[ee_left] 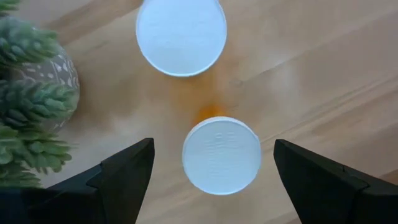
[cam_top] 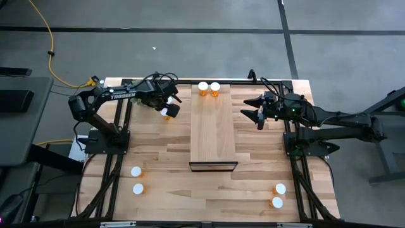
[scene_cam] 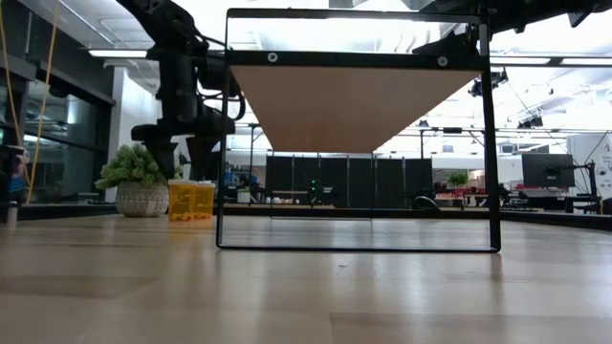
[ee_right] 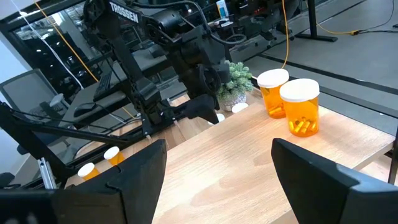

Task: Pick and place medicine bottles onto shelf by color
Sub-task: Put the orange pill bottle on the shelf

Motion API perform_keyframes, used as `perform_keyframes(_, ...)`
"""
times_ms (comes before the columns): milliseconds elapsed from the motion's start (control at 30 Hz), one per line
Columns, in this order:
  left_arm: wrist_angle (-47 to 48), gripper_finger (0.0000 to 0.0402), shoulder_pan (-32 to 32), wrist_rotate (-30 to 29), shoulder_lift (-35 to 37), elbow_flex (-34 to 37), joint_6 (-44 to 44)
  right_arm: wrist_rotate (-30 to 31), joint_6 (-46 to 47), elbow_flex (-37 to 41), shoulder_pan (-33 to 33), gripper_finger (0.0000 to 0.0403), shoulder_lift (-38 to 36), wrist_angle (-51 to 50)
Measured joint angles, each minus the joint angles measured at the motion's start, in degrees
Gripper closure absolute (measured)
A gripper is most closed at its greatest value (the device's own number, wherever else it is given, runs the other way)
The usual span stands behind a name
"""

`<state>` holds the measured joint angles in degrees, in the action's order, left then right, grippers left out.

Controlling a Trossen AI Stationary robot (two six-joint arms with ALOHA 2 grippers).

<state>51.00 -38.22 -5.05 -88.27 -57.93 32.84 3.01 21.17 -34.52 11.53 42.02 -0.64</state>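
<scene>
My left gripper is open and points down over two orange bottles with white caps on the table, left of the shelf. In the left wrist view its fingers stand on either side of the nearer cap, apart from it; the second cap lies beyond. The low view shows this pair standing upright below the gripper. Two more bottles stand on the shelf's far end. My right gripper is open and empty beside the shelf's right edge, facing those two bottles.
A small green plant in a pot stands close beside the left gripper's bottles. Two bottles stand near the table's front left, and two near its front right. The shelf's dark metal end frame faces the near edge.
</scene>
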Motion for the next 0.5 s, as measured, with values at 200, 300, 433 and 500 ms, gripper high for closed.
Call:
perform_keyframes(200, 0.02, 0.0080, 0.04, 1.94, -3.18, 0.00, -0.38, 0.00, 1.25, 0.00, 0.00, 0.0121, 0.00, 0.00)
perform_keyframes(300, -0.28, 0.0080, 0.04, 1.95, -4.21, 0.00, -0.17, 0.00, 1.94, 0.00, 0.00, 0.0121, 0.00, 0.00)
perform_keyframes(433, -1.34, 0.0080, 0.02, 1.87, -5.36, 0.00, -0.04, 0.00, 1.90, 0.00, 0.00, 0.0121, 0.00, 0.00)
perform_keyframes(500, -1.85, 0.0080, 0.02, 1.87, -5.65, 0.00, -0.02, 0.02, 1.90, 0.00, 0.00, 0.0121, 0.00, 0.00)
